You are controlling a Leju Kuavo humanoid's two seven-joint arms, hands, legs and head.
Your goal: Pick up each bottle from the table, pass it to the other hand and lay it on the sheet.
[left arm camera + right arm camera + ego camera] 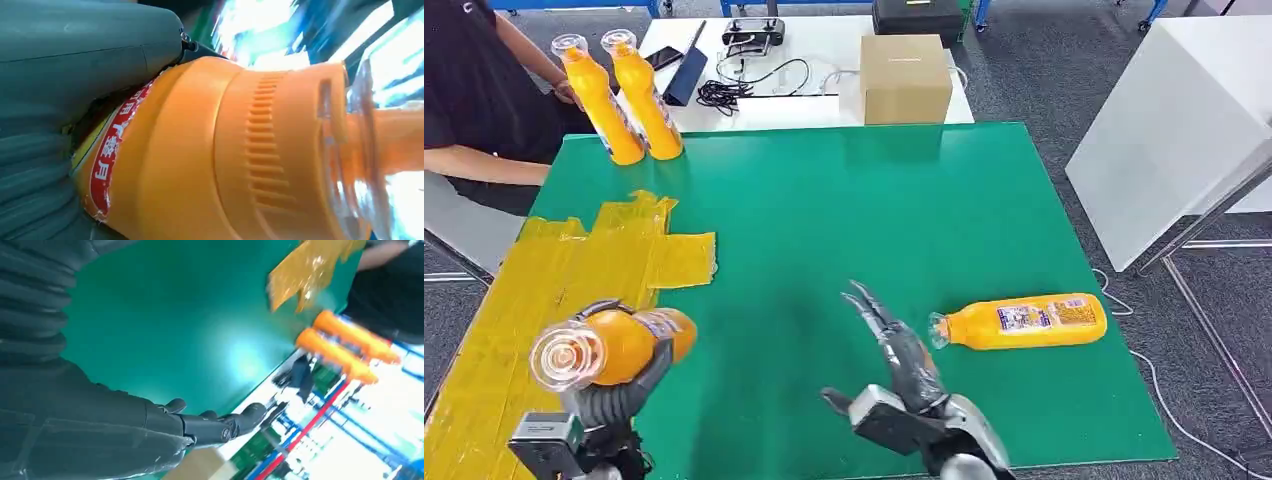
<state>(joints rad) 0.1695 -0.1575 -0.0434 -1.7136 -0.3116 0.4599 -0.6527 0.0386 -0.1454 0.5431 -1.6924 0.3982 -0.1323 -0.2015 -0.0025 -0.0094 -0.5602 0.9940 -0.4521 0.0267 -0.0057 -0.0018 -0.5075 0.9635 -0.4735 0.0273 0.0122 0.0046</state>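
Look first at the labels. The orange bottle in your left hand (609, 395) carries a red band with white Chinese characters, seen close in the left wrist view; I cannot read them with certainty. The lying bottle (1021, 322) near the table's right edge bears a white-and-blue label — its print is too small to read. The cardboard box (905, 78) on the white table behind has faint lettering, also illegible.

Your left hand is wrapped around the held bottle (624, 343), fingers curled over its body, its clear cap end pointing toward the head camera. It is held above the yellow sheet (574, 290), which is taped down on the left part of the green table (874, 220).

Your right hand (894, 350) holds nothing: fingers straight and apart, stretched forward over the green surface, fingertips high above it and well to the left of the cap end of the lying bottle but not touching it, as far as the head view shows.

Two upright orange bottles (624, 95) stand side by side at the far left corner of the green table — a person's arm (484, 165) rests just beside them. On the white table lie a coiled black cable (724, 95), a controller (754, 35) and a dark flat device (686, 75). A white panel (1164, 130) stands to the right.
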